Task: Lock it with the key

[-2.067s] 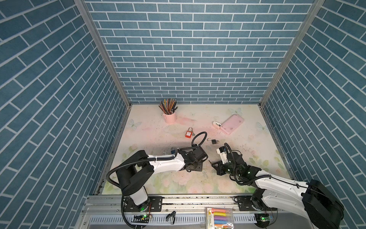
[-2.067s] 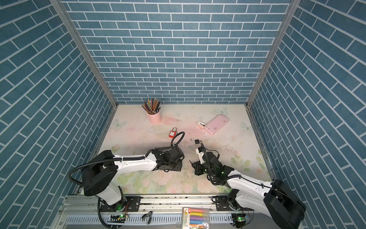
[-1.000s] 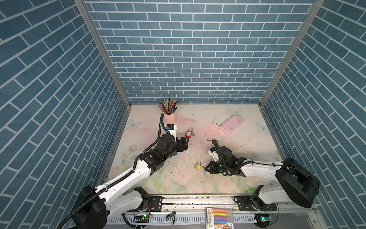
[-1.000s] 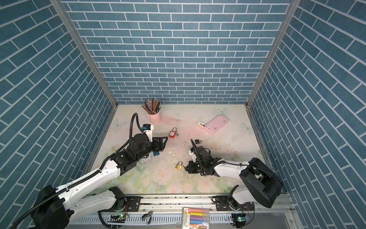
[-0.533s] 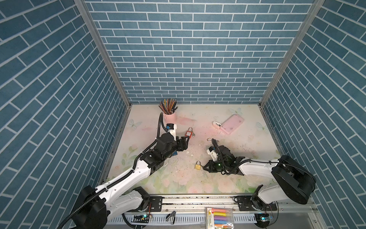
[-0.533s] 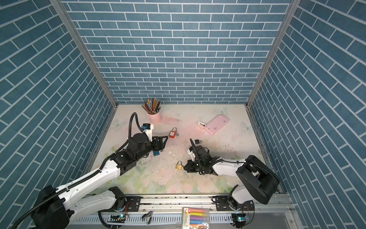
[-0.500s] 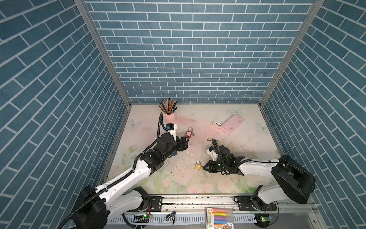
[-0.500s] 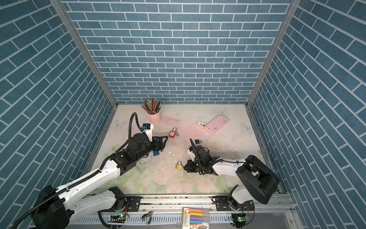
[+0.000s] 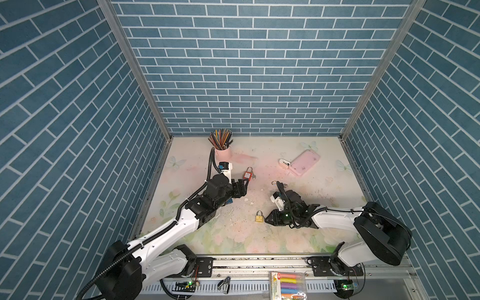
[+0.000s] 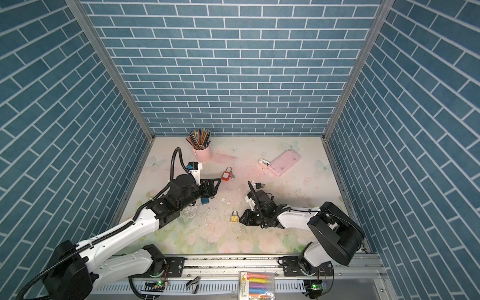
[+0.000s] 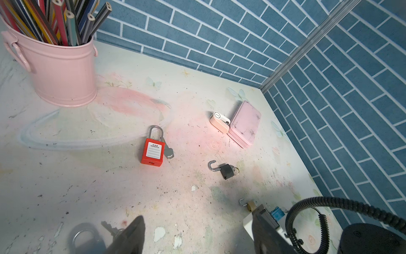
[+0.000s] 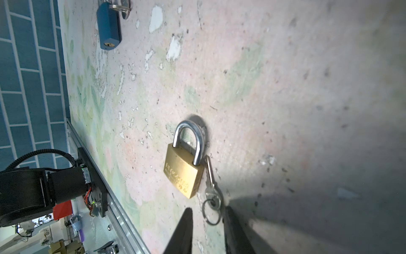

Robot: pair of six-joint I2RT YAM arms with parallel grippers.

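Observation:
A brass padlock (image 12: 183, 170) lies flat on the table near the front, seen in both top views (image 9: 259, 216) (image 10: 234, 216). Both legs of its shackle meet the body. Its key (image 12: 210, 182) lies along the lock's side, outside the keyhole, with the key ring (image 12: 211, 211) trailing. My right gripper (image 12: 207, 212) is low on the table, open a little, and the ring lies between its fingertips (image 12: 186, 216). It sits just right of the lock (image 9: 266, 220). My left gripper (image 11: 195, 220) is wide open and holds nothing. It hovers near a red padlock (image 9: 248, 175).
The red padlock (image 11: 152, 151) has a key beside it. A black padlock (image 11: 227, 171) with its shackle open lies mid-table. A blue padlock (image 12: 108, 26) lies beneath the left arm. A pink pencil bucket (image 9: 223, 153) and a pink case (image 9: 304, 163) stand at the back.
My right gripper's jaws have parted from shut and now straddle the key ring. The gripper has edged left towards the brass padlock. The left arm has moved only slightly over the last second.

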